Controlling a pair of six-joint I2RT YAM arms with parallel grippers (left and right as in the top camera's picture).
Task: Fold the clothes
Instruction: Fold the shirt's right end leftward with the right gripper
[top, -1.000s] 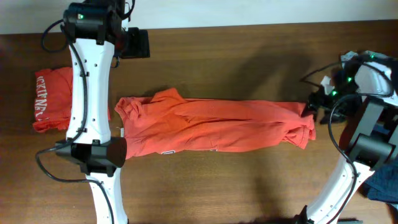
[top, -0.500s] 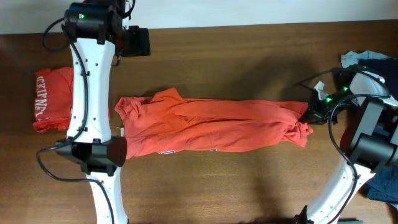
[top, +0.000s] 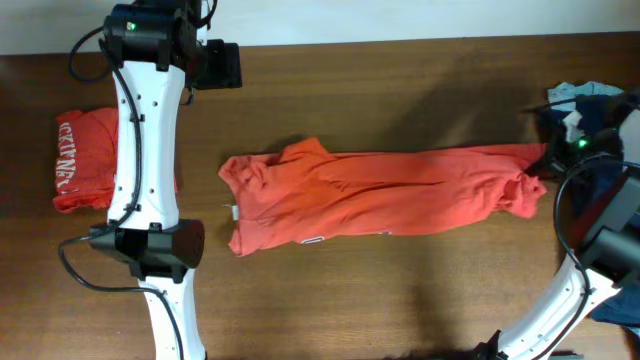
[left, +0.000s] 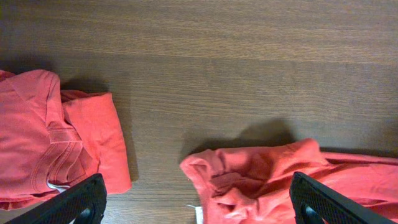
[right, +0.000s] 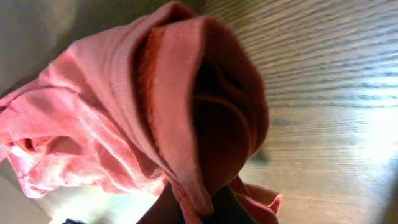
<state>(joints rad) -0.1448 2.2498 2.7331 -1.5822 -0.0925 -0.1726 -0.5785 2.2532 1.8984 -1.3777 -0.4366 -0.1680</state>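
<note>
T-shirt (top: 380, 195) looks light and limp; right tool (top: 543, 163) pinches its hem, left tool (left: 198, 186) spread; grip corners.

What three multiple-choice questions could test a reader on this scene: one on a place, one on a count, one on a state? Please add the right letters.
1. Where on the table does the folded T-shirt lie in the overhead view?
A) at the left end
B) in the centre
C) at the right end

2. How many red-orange T-shirts lie on the table?
A) one
B) two
C) four

3. What is the state of the right pincer?
A) open above bare wood
B) shut on the end of the long T-shirt
C) shut on a white towel

Answers:
1 A, it lies near the left edge.
2 B, one is folded and one is stretched out.
3 B, the right wrist view shows bunched fabric held close.
</note>
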